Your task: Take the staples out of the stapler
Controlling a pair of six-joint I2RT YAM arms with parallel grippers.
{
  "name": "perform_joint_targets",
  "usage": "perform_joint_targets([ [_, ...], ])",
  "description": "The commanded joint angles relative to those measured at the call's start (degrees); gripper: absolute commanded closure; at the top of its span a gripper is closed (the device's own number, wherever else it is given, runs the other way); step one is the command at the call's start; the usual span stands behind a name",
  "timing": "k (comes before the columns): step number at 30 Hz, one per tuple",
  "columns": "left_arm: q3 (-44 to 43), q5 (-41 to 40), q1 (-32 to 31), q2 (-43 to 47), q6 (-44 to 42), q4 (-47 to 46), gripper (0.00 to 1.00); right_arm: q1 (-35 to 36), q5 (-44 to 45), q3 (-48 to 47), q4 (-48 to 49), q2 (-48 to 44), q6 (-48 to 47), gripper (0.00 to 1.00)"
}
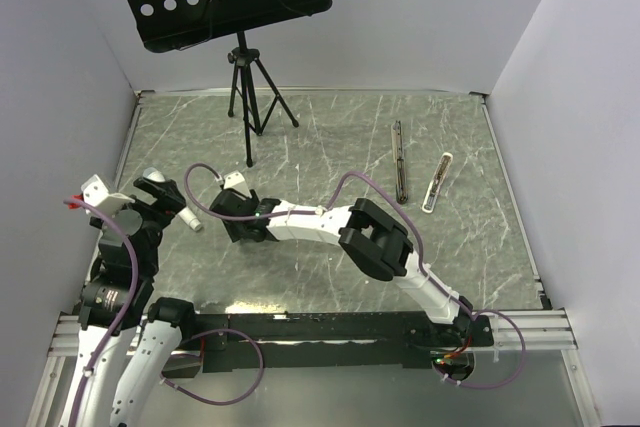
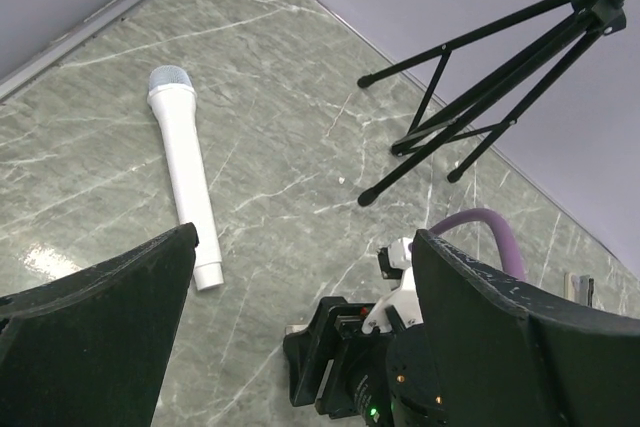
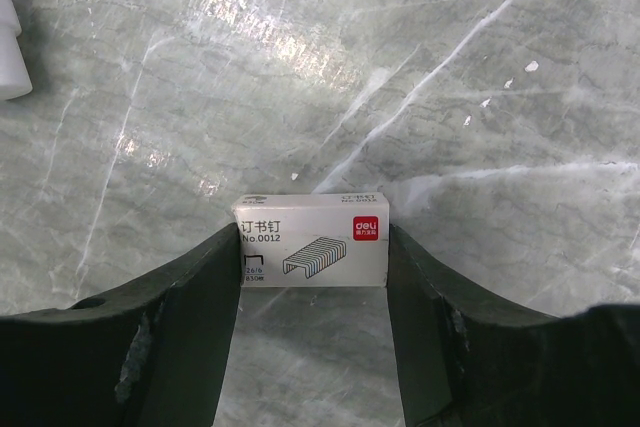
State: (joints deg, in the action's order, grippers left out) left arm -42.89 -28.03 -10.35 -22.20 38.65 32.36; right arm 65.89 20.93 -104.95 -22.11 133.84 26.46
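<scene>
The left hand [image 2: 305, 247] hangs released, fingers wide, with a white microphone [image 2: 185, 172] at its 10 o'clock. The right hand [image 3: 313, 252] grasps a white staple box [image 3: 310, 209] by its short ends on the tabletop [image 3: 450, 67]. The stapler [image 1: 437, 182] lies well apart at 3 o'clock, beside a dark bar [image 1: 400, 160].

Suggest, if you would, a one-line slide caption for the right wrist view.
Right gripper straddling a small white staple box that lies on the grey marbled table.
</scene>
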Motion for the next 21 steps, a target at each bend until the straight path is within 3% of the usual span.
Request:
perform_joint_targets([
  [1,0.4,1.0,-0.1,0.5,-1.3,-1.7,0.07,0.9,-1.4,2.0,0.5,-1.5,0.9,0.5],
  [12,0.8,3.4,-0.1,0.4,-3.6,-2.4,0.08,-1.5,2.1,10.3,-0.9,-7.9,2.8,0.48],
  [21,1.1,4.7,-0.2,0.7,-4.3,-2.9,0.08,-8.1,2.5,26.2,2.8,-19.4,3.9,0.47],
])
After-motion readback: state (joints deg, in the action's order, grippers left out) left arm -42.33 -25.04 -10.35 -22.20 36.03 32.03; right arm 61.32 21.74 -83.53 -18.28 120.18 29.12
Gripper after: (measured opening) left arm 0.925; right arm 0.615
